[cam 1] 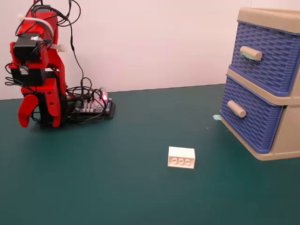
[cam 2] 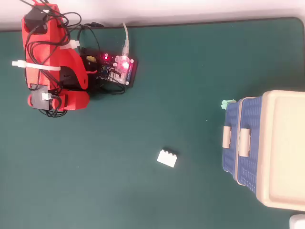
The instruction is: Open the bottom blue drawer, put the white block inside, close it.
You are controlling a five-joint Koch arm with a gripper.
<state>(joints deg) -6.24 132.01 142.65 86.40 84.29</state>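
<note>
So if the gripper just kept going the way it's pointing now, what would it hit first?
The gripper hangs folded beside the arm's base with its fingers aimed down, so it would most likely meet the green table right below it. The white block and the drawers lie well off that line.

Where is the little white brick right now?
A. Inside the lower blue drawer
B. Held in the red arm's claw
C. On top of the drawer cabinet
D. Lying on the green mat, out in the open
D: the white block lies on the green mat, apart from the folded red arm and the shut bottom blue drawer.
</note>
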